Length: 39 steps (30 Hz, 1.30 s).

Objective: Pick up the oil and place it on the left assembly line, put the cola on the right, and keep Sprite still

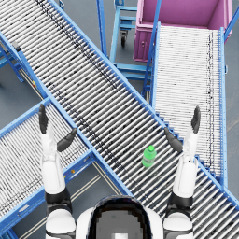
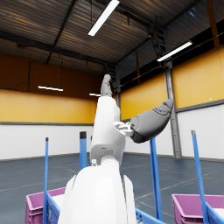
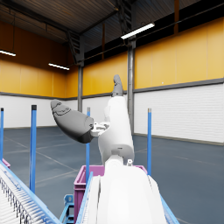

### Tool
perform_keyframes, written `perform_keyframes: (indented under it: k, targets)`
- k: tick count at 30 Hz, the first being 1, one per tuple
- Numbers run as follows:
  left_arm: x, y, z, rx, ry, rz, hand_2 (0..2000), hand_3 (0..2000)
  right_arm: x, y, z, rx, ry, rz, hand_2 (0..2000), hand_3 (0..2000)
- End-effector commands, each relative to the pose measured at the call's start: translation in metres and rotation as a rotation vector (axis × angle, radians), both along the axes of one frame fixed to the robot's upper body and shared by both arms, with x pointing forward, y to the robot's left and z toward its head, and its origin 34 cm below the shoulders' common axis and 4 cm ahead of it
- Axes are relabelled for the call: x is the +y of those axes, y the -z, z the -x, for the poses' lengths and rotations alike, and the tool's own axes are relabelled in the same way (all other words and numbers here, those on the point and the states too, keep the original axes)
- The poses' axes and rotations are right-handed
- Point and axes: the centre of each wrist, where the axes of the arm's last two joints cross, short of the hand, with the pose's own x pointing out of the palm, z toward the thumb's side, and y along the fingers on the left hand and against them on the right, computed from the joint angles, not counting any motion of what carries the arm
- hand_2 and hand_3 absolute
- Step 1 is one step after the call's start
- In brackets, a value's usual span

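Roller lines framed in blue are seen from the head, inside a yellow-walled hall. Fingers (image 2: 106,87) of the left hand (image 1: 50,135) are held straight up with the thumb (image 2: 151,120) spread wide, and nothing is gripped. The right hand (image 1: 189,136) is posed as its mirror: fingers upright, thumb splayed wide, nothing held. Both white forearms are raised, at 7 and 5 o'clock. Sprite (image 1: 149,156), a green bottle, is found at 4 o'clock on the diagonal main line (image 1: 93,84), between the hands and nearer the right one, touched by neither. It appears to stand upright, long axis vertical, cap uppermost. The left line (image 1: 21,149) is set at 8 o'clock and the right line (image 1: 186,79) at 2 o'clock, with a pink bin (image 1: 182,14) at its far end, at 1 o'clock.
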Motion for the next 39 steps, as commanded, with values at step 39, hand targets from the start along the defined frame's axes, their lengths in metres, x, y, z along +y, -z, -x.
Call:
perform_keyframes:
  k: [39]
  targets:
    - [0.0013, -0.0055, 0.0013, -0.024, -0.005, 0.013, 0, 0, 0.0018, -0.0018, -0.0049, -0.001, -0.007, -0.010, 0, 0]
